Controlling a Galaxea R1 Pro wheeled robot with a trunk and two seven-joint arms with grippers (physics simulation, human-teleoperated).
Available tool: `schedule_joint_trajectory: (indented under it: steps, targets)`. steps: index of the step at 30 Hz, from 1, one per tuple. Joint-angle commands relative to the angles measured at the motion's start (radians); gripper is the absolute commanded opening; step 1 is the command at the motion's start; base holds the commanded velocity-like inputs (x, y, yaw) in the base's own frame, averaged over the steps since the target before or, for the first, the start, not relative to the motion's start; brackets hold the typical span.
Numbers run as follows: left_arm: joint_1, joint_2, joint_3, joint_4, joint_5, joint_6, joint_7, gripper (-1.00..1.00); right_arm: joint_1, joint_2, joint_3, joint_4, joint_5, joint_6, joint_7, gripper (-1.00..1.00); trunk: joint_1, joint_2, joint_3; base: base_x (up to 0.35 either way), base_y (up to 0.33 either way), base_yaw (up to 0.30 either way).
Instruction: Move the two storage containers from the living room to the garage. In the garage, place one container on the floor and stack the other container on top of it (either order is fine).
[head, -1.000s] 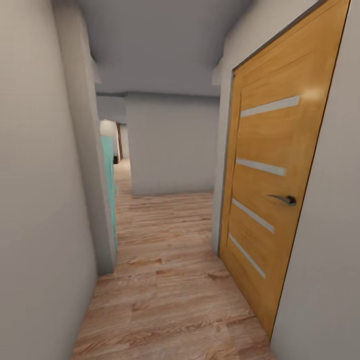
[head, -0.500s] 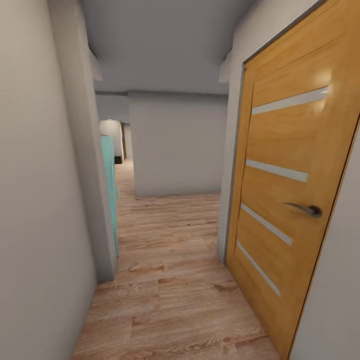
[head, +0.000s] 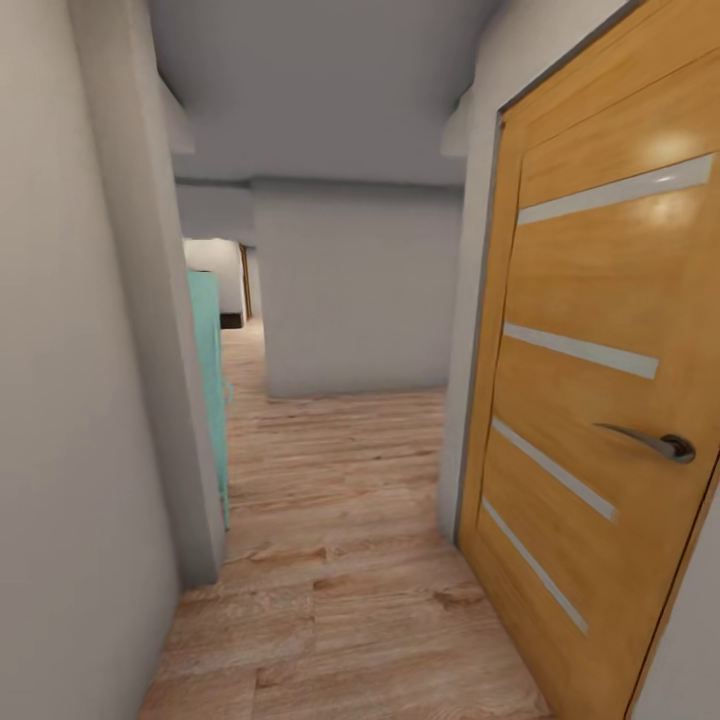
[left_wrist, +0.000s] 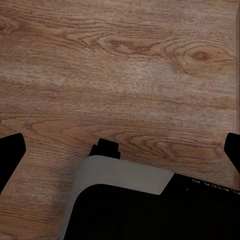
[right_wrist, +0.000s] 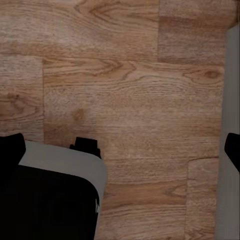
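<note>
- The head view looks down a narrow hall with a light wood-plank floor (head: 340, 560).
- A plain grey wall (head: 70, 400) runs close along the left edge of the hall.
- A tall honey-brown wooden door (head: 590, 400) with 4 pale stripes and a curved grey metal handle (head: 655, 441) stands shut along the right edge.
- A thin teal panel (head: 208, 370) peeks out past the left wall's corner.
- A grey block wall (head: 355, 290) stands across the far end; the floor goes on past its left side.
- The left gripper (left_wrist: 120, 145) hangs over the planks above the robot's grey and black base (left_wrist: 150, 205), its 2 black fingertips (left_wrist: 11, 150) far apart, holding nothing.
- The right gripper (right_wrist: 120, 145) also has its fingertips (right_wrist: 12, 147) spread wide, holding nothing.
</note>
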Motion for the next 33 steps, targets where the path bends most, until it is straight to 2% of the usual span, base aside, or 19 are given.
schedule_joint_trajectory:
  steps: [1,9,14,19,28,33]
  targets:
    - [-0.001,0.0,-0.009,0.0,0.008,0.0,0.002,1.0,-0.001,0.001,0.003,0.002,0.01,-0.003,-0.006,1.0,0.001,-0.001,-0.001,0.322,0.0,0.0]
    - [0.0,0.0,-0.008,0.0,0.008,0.0,0.003,1.0,-0.001,0.006,0.0,0.003,0.004,-0.001,-0.005,1.0,0.001,-0.001,-0.001,0.322,0.0,0.0]
    - [-0.001,0.0,-0.008,0.0,0.008,0.0,0.003,1.0,-0.001,0.006,-0.003,0.004,-0.018,-0.002,-0.004,1.0,0.001,-0.001,-0.001,0.322,0.0,0.0]
    - [-0.001,0.0,-0.008,0.0,0.008,0.0,0.003,1.0,-0.001,0.008,-0.002,0.004,-0.023,-0.002,-0.004,1.0,0.001,-0.001,-0.001,0.322,0.0,0.02]
    - [-0.001,0.0,-0.008,0.0,0.008,0.0,0.003,1.0,-0.001,0.004,-0.001,0.004,-0.023,-0.003,-0.004,1.0,0.001,-0.001,-0.001,0.322,0.0,0.21]
    - [0.0,0.0,-0.008,0.0,0.008,0.0,0.003,1.0,-0.001,0.003,0.0,0.004,-0.022,-0.003,-0.004,1.0,0.001,-0.001,-0.001,0.322,0.0,0.05]
